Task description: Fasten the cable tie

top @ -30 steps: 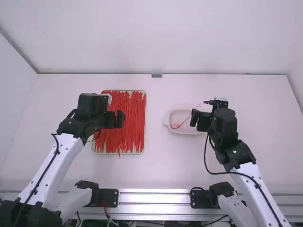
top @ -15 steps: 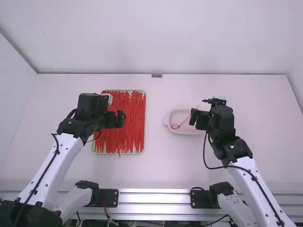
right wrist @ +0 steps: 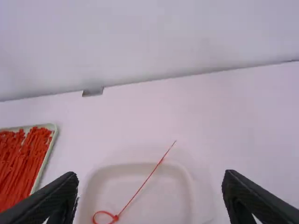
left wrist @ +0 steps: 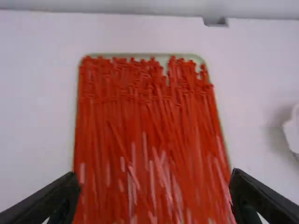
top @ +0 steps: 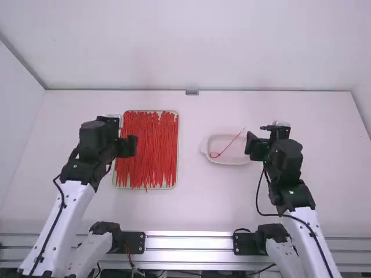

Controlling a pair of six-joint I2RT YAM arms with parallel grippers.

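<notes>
1 looped red cable tie [top: 227, 143] lies in the white dish [top: 235, 161] right of centre, the right gripper [top: 253, 146] just right of it with fingers spread wide and empty, and the left gripper [top: 128, 146], equally wide, is over the left edge of the tray [top: 177, 150] of loose red ties [top: 152, 149].

thin red plastic cable tie [top: 228, 143] [right wrist: 140, 182] | fastened, small loop | loop at white dish's [top: 232, 163] [right wrist: 163, 198] near-left corner, tail over far-right rim | heap of straight red cable ties [top: 148, 150] [left wrist: 145, 140] | fills tray [top: 177, 152]
</notes>
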